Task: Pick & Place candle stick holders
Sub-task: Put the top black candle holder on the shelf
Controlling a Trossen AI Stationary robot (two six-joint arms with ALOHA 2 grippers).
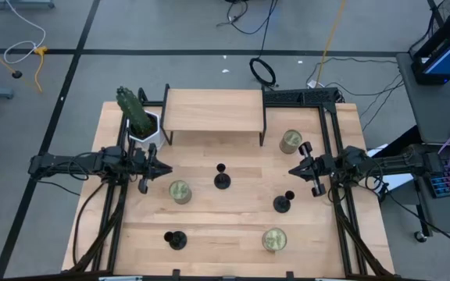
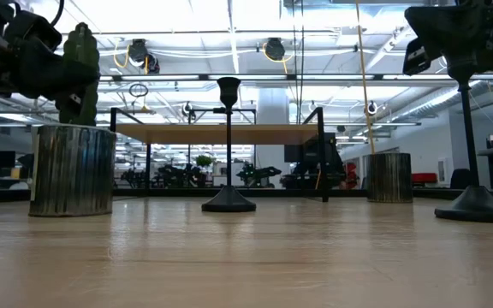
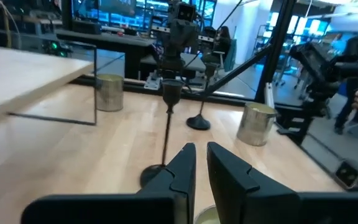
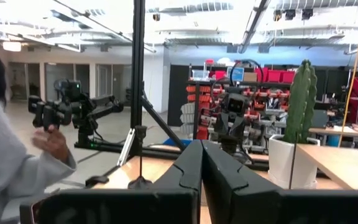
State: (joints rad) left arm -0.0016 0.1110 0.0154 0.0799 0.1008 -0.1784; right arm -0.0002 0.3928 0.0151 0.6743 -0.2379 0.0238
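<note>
Three black candle stick holders stand upright on their round bases on the wooden table: one at the centre [image 1: 221, 178], one right of centre [image 1: 283, 203], one near the front left [image 1: 175, 239]. The centre holder [image 2: 228, 145] and the right one [image 2: 472, 145] show in the low view. My left gripper [image 1: 165, 168] hovers at the table's left, pointing at the centre holder [image 3: 168, 118], its fingers [image 3: 201, 165] a narrow gap apart and empty. My right gripper [image 1: 294, 170] hovers at the right, shut [image 4: 202, 149] and empty.
Three greenish-gold jars stand at left of centre [image 1: 180, 191], back right [image 1: 291, 140] and front right [image 1: 274, 240]. A raised wooden shelf [image 1: 213, 112] is at the back, with a plant in a white pot [image 1: 137, 119] to its left. A person [image 4: 5, 168] stands beyond the table.
</note>
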